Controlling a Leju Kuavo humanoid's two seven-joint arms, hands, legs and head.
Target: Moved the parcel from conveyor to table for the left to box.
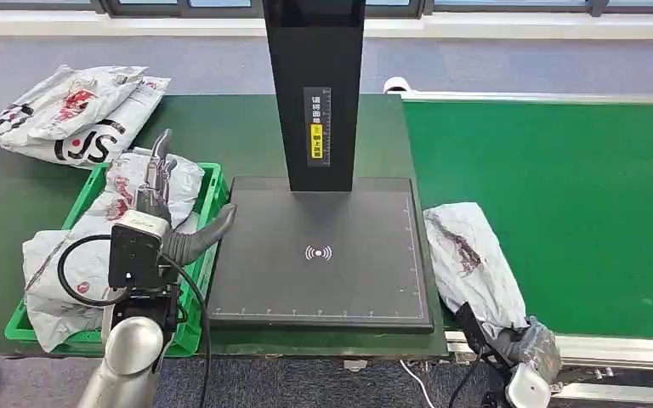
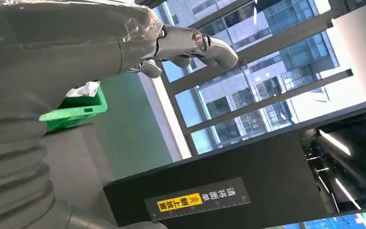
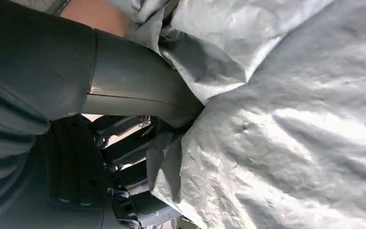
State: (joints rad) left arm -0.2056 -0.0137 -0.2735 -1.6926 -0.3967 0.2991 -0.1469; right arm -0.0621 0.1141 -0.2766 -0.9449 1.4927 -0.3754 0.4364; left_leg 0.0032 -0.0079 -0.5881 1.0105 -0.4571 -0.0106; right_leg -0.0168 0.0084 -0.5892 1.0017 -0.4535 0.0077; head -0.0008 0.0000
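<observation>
I am watching my right hand [image 1: 520, 344] closing on the near end of the parcel [image 1: 474, 259]: in the right wrist view its thick thumb [image 3: 138, 93] is pressing into the grey wrap and the darker fingers [image 3: 124, 167] are curling under a fold of it, so the bag is being gripped. The parcel is lying just beside the scanner pad [image 1: 323, 251], on the pad's conveyor side, straddling the edge where the green conveyor belt [image 1: 561, 204] is meeting the table [image 1: 221, 127]; its far end is resting close to the pad's corner and its near end is hanging toward the table's front edge in my hand.

My left hand [image 1: 166, 200] is hovering on the other side of the scanner pad, over the green crate [image 1: 212, 191], with its fingers [image 1: 160, 157] stretched out and apart and the thumb pointing toward the pad; it is holding nothing. In the left wrist view the fingertips [image 2: 205, 45] are showing spread against the windows.

The crate is sitting just beside the pad and is holding several white bagged parcels [image 1: 85, 246]. Beyond the crate, further from the pad, two more bags [image 1: 76, 115] are lying on the table's far corner. A black post [image 1: 316, 85] with a yellow label is rising from the pad's far edge.
</observation>
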